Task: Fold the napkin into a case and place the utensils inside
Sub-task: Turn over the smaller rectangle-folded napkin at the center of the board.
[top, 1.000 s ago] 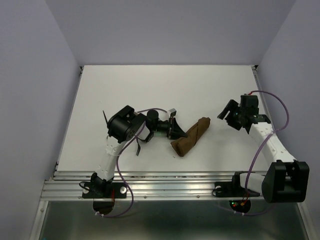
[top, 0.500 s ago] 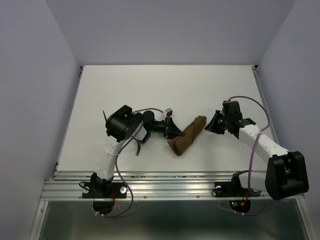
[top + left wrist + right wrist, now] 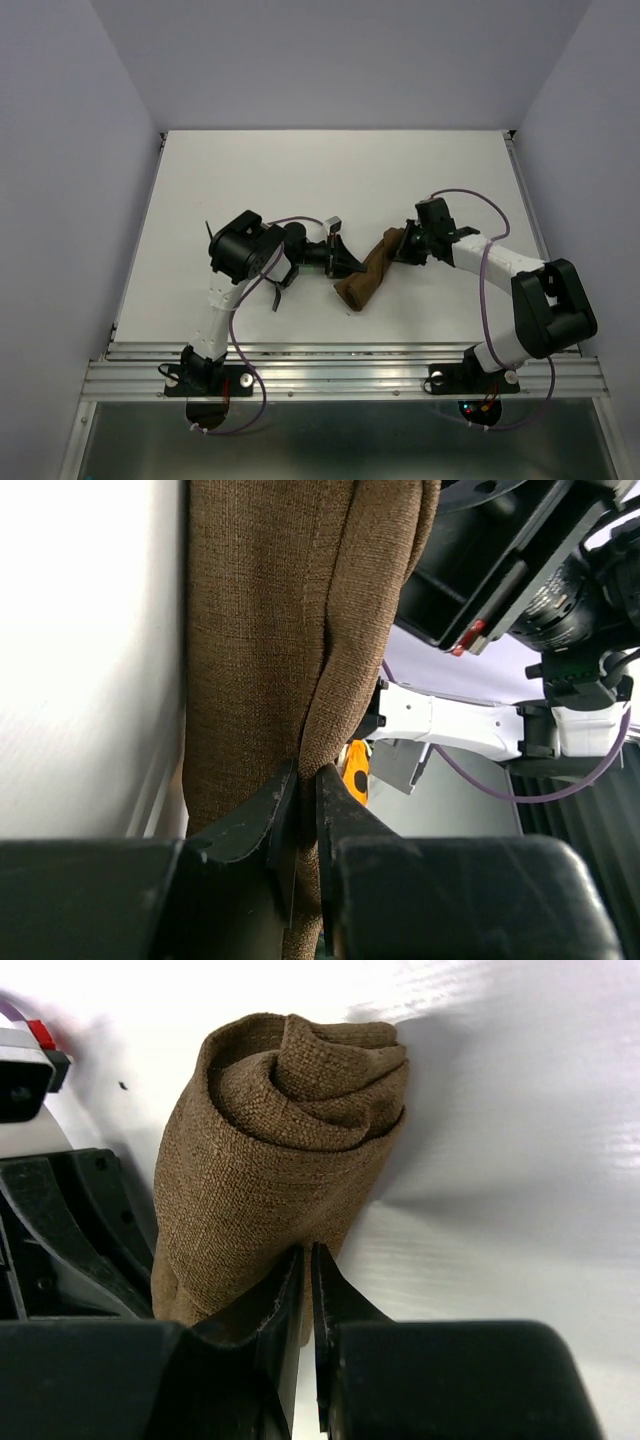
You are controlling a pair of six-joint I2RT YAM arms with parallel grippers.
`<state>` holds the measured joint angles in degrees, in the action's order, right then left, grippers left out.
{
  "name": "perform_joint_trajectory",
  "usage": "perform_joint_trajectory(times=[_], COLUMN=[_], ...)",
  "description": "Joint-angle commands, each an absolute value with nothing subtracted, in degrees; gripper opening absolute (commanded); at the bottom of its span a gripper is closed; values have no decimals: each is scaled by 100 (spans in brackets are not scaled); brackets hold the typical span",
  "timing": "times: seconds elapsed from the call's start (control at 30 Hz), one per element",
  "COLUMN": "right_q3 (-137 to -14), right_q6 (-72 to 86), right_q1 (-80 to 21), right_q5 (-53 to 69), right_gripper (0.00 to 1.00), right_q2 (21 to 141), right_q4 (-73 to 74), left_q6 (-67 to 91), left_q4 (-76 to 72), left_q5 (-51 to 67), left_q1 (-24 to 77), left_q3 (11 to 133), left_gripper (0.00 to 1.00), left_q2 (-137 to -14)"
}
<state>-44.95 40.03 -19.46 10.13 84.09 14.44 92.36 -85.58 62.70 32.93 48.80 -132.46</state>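
The dark brown napkin [image 3: 366, 279] lies rolled into a narrow case, slanting across the middle of the white table. My left gripper [image 3: 345, 267] is at its left side, shut on a fold of the cloth [image 3: 260, 630], jaws [image 3: 305, 780] pinching it. My right gripper [image 3: 401, 247] is at the roll's upper end, its jaws [image 3: 307, 1255] closed on the lower edge of the spiral end [image 3: 280, 1110]. A thin dark utensil [image 3: 209, 232] pokes out behind the left arm's elbow. Another thin dark piece [image 3: 276, 296] lies under that arm, mostly hidden.
The white table [image 3: 300, 170] is bounded by lilac walls on three sides and a metal rail [image 3: 340, 368] along the near edge. In the left wrist view the right arm's white link [image 3: 450, 725] and purple cable show just beyond the cloth.
My right arm swung left from the table's right side to the roll's upper end, and its jaws closed there. The left gripper kept its hold and the roll shifted slightly left.
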Motion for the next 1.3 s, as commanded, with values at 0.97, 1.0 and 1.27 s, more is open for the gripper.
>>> perform_joint_trajectory(times=[0.97, 1.0, 1.27], right_q3=[-5634, -5703, -6003], right_q6=[4148, 4148, 4148], right_q1=[-2680, -2681, -2681], right_q5=[589, 589, 598], right_gripper=[12, 12, 11], right_q2=[9166, 9219, 9782], right_q4=[1187, 1195, 1143], left_q6=[3888, 3728, 2620], left_q4=[-3052, -2519, -678], left_q5=[4941, 4705, 3631], left_q1=[2769, 2760, 2760], left_q3=[5185, 5342, 5906], left_gripper=[79, 80, 85], left_q2=[-10899, -10838, -10337])
